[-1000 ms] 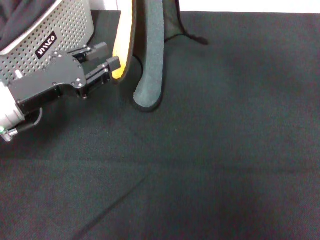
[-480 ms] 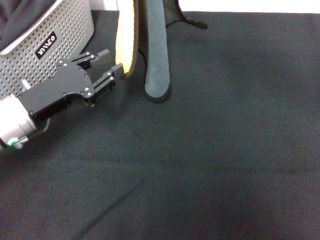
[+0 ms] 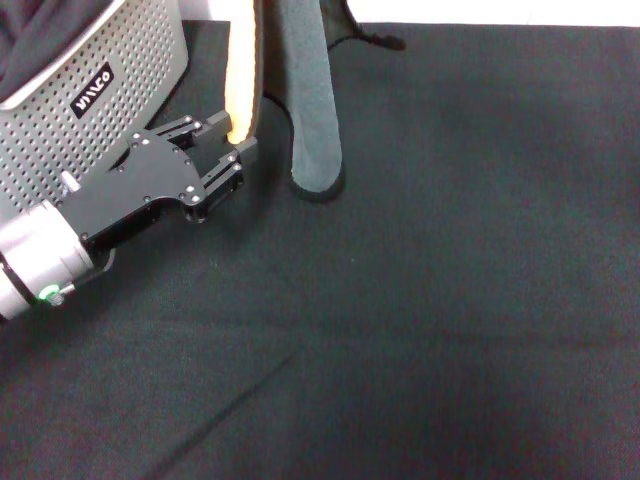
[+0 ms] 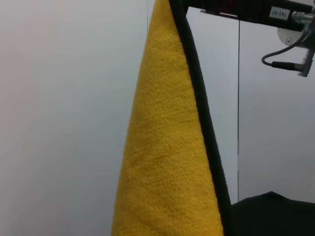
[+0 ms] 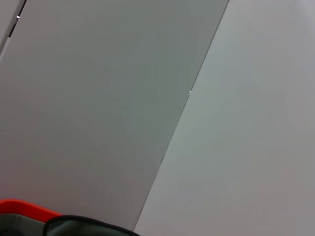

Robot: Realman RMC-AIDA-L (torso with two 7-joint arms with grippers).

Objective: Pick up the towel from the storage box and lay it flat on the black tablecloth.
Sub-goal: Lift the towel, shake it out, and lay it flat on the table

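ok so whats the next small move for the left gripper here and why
Probably close the left gripper on the hanging edge of the towel. Its fingers look open on either side of the orange-yellow edge, and the towel hangs from above, folded, its low end near the black tablecloth, not yet spread flat.

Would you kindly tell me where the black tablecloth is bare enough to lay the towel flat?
The black tablecloth is bare right of the hanging towel and nearer the robot. The far-left corner is crowded by the storage box and the left gripper.
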